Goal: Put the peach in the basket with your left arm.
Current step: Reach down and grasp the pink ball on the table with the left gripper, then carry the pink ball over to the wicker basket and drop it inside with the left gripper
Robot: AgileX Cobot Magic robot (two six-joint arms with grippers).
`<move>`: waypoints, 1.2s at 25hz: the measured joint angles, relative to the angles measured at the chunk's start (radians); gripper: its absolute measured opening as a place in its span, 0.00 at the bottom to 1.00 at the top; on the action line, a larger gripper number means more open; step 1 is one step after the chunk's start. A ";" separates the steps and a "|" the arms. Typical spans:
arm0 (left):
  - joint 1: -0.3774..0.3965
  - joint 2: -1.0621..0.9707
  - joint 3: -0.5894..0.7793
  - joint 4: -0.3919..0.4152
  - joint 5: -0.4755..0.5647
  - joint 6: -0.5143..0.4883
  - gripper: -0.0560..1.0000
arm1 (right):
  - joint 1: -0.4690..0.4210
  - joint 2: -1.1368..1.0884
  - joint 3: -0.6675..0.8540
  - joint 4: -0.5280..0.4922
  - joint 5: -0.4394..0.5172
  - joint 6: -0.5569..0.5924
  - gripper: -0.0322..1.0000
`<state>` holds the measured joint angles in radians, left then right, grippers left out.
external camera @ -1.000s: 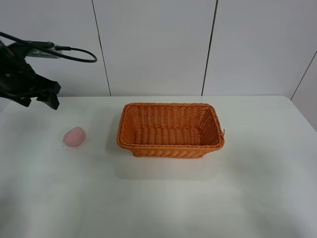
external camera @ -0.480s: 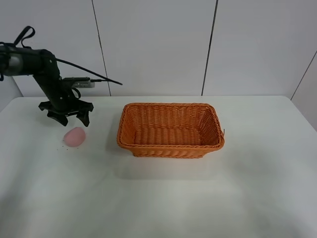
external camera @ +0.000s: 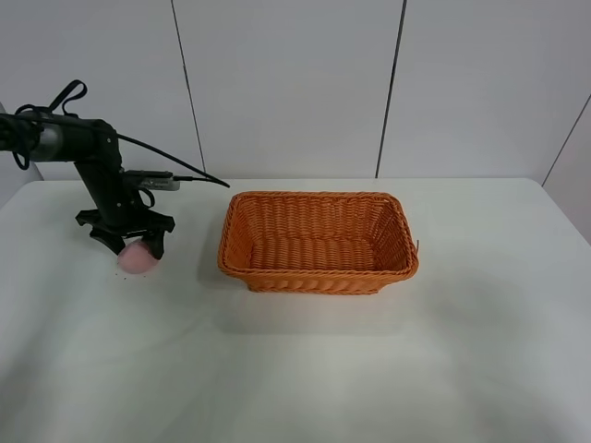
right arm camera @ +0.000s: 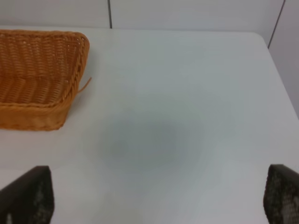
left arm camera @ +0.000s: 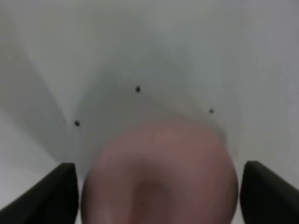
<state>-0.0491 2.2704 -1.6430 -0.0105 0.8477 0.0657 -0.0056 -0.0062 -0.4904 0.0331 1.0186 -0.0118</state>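
The pale pink peach (external camera: pixel 139 260) lies on the white table (external camera: pixel 295 369), left of the basket. My left gripper (external camera: pixel 127 244) is down over it, open, with a black finger on each side. In the left wrist view the peach (left arm camera: pixel 159 168) fills the space between the two fingertips (left arm camera: pixel 53 193) of the left gripper (left arm camera: pixel 159 191); I cannot tell whether they touch it. The orange-brown wicker basket (external camera: pixel 319 268) stands empty at the table's middle. My right gripper (right arm camera: pixel 154 205) is open and empty above bare table, with the basket's corner (right arm camera: pixel 42 70) to one side.
Black cables (external camera: pixel 175 172) trail from the left arm over the table's back left. A white panelled wall (external camera: pixel 295 83) stands behind the table. A few small dark specks (left arm camera: pixel 137 88) lie on the table by the peach.
My left arm has swung in from the far left edge and come down over the peach, its open fingers now on either side of it. The peach and basket have not moved.
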 joint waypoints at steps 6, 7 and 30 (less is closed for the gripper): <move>0.000 -0.023 -0.019 0.025 0.057 -0.060 0.17 | 0.000 0.000 0.000 0.000 0.000 0.000 0.70; 0.000 -0.040 -0.028 0.033 0.077 -0.066 0.15 | 0.000 0.000 0.000 0.000 0.000 0.000 0.70; -0.250 -0.247 -0.294 0.005 0.320 -0.089 0.10 | 0.000 0.000 0.000 0.000 0.000 0.000 0.70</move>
<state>-0.2992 2.0231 -1.9373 -0.0054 1.1677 -0.0230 -0.0056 -0.0062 -0.4904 0.0331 1.0186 -0.0118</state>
